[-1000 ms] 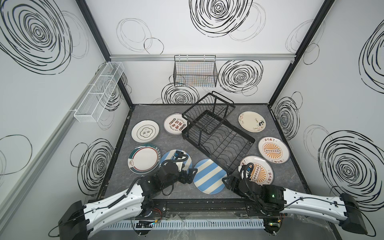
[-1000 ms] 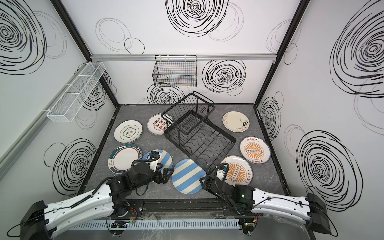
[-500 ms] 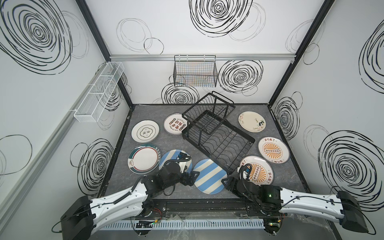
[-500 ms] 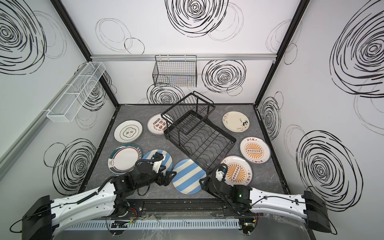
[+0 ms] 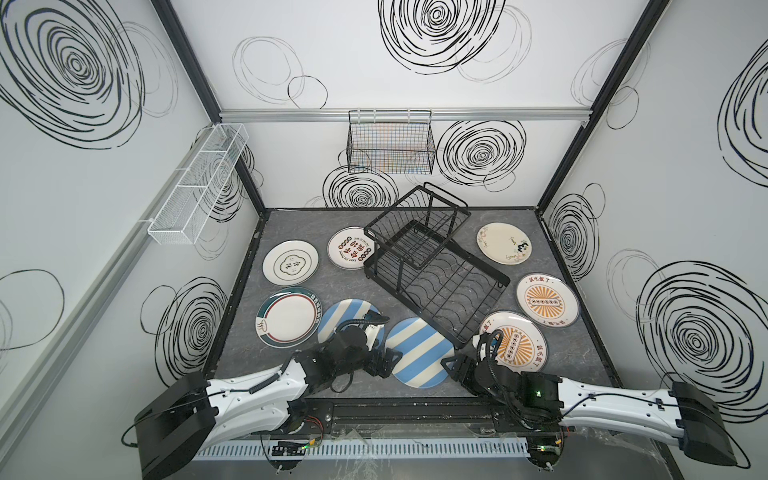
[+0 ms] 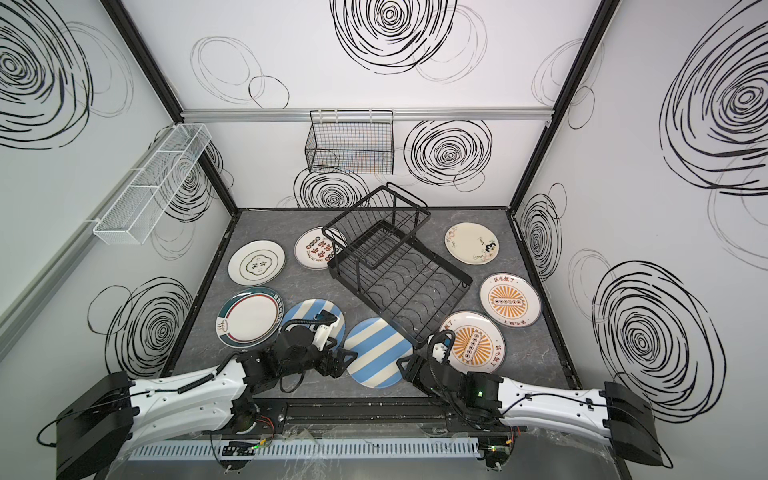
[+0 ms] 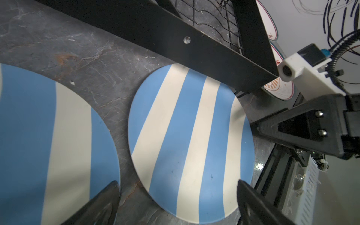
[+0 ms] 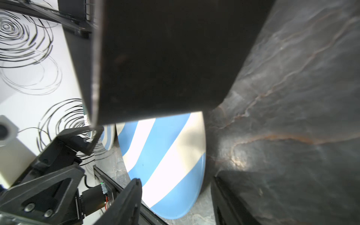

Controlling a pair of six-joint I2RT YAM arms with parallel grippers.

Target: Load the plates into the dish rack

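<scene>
Up front, the nearest striped plate [image 5: 419, 353] lies flat on the table [image 5: 332, 282], between the two grippers. The left gripper [image 5: 388, 362] points at its rim, fingers spread wide. The right gripper [image 5: 451, 368] is just as close, fingers apart, one over the rim and one low by the table. I cannot tell if they touch it. Just behind stands the dish rack [image 5: 436, 274], and its corner hides some of the rim.
</scene>
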